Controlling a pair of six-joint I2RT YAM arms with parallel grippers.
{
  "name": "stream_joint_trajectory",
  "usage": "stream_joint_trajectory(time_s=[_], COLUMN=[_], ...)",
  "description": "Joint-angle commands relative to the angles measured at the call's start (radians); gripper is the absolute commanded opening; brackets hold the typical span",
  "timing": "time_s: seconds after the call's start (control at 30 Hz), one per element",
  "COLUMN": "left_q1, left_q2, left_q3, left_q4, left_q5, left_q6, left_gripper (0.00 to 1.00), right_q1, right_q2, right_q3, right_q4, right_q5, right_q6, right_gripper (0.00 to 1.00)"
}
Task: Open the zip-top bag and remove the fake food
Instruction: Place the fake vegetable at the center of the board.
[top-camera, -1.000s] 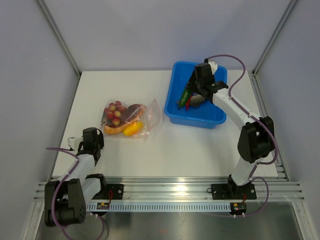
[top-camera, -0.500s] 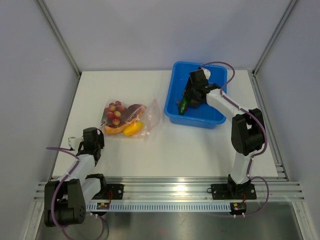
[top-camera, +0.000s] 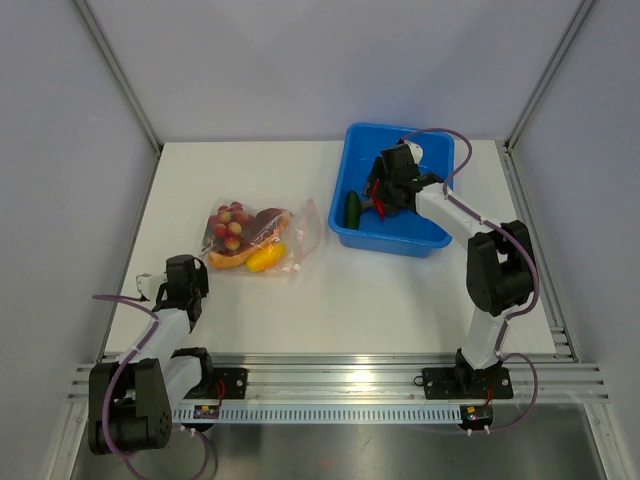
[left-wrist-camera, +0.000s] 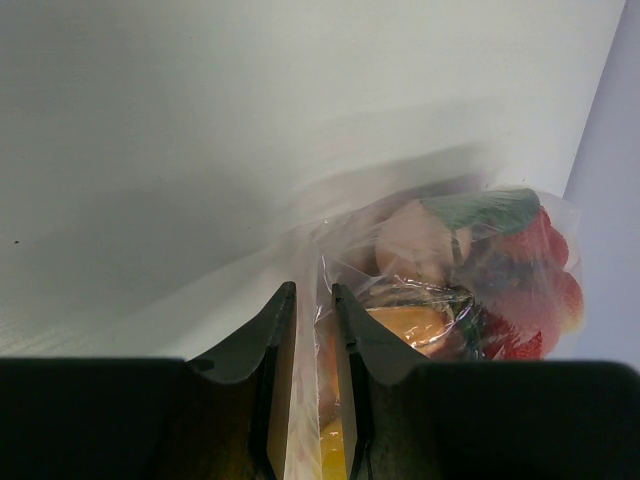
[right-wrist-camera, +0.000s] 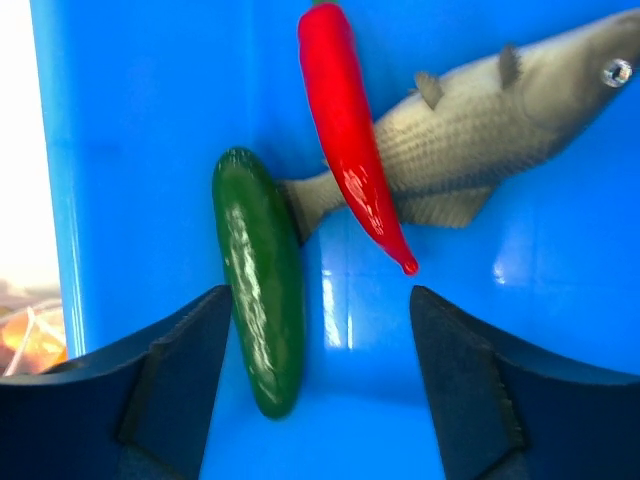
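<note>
Down at the near-left corner of the white table (top-camera: 330, 310), the left gripper (left-wrist-camera: 313, 292) lies low, its two dark fingers (left-wrist-camera: 268, 340) drawn nearly together with only a thin slot between them. In its wrist view a fold of clear film from the zip-top bag (top-camera: 258, 236) runs down into that slot, so the pincer reads as clamped on the bag's near edge. The bag itself lies flat on the left half of the table, just beyond that gripper. Part of the fake food is inside it: a red grape bunch (top-camera: 230, 222) toward the far-left end and orange-yellow pieces (top-camera: 262, 258) along the near side. A darker, reddish-brown item sits between them (too crumpled over by plastic to name). Further right, well apart from the bag, a blue tub (top-camera: 400, 245) stands at the far-right part of the table. Three more toys lie on its floor: a green cucumber (right-wrist-camera: 262, 320) by the left wall, a red pepper (right-wrist-camera: 350, 150) and a grey fish (right-wrist-camera: 480, 130). The pepper lies across the fish's tail end. The right gripper (right-wrist-camera: 320, 292) hangs inside the tub above them, its fingers spread wide apart and holding nothing, the cucumber just beside its left finger.
</note>
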Motion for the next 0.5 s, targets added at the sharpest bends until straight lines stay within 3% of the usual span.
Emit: stream_joint_trajectory(time_s=[0.0,0.17,0.2,0.23,0.47], left_q1=[-0.004,-0.004,-0.003,-0.003,-0.003], left_q2=[-0.013,-0.015,-0.016,-0.019,-0.015], left_q3=[0.036,0.034,0.036,0.036,0.038], left_q4=[0.014,0.014,0.012,0.012,0.014], left_q5=[0.002,0.001,0.001,-0.001,0.004], left_q6=[-0.007,-0.009,-0.007,-0.007,-0.006], left_gripper=[0.23,0.23,0.23,0.23,0.23], right_q1=[-0.004,-0.001,-0.001,-0.001,-0.001], right_q2=[-0.121,-0.214,-0.231,-0.265,-0.461], right_q3=[-0.044,-0.089,-0.098,-0.107,-0.282], right_q4=[0.059,0.06,0.066,0.068,0.207], right_q5=[-0.015,-0.078,-0.083,-0.08,-0.143], right_q6=[-0.006,-0.058,-0.07,-0.067,-0.032], right_gripper=[0.81,0.88,0.97,0.99,1.0])
